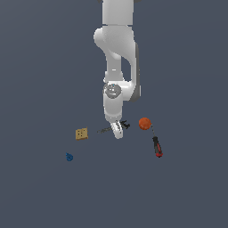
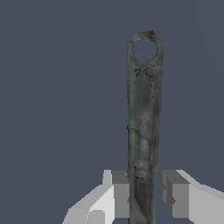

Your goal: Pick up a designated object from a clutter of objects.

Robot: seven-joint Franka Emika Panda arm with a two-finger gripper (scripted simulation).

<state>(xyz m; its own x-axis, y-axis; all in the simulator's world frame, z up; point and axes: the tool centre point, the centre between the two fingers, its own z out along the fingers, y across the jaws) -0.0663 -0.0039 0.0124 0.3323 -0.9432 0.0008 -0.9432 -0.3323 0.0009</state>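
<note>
The wrench [image 1: 107, 129] lies near the middle of the exterior view, mostly hidden by the arm [image 1: 116, 53] that reaches down over it; its dark shaft pokes out toward the frame's left and its black head [image 1: 125, 124] shows at the gripper's other side. In the wrist view the wrench [image 2: 143, 127] runs as a grey bar with a ring at its far end, passing between the two fingers [image 2: 119, 194]. The gripper [image 2: 144, 197] stands spread: one finger sits against the shaft, the other has a narrow gap, so nothing is clamped.

Around it, all apart from one another: a tan block [image 1: 81, 133] with holes at centre left, a small blue piece [image 1: 69, 156] at lower left, an orange ball [image 1: 144, 123] just right of the gripper [image 1: 117, 132], and a red-and-black screwdriver [image 1: 156, 144] below the ball.

Everything rests on a plain dark blue-grey surface [image 1: 187, 191] that fills both views.
</note>
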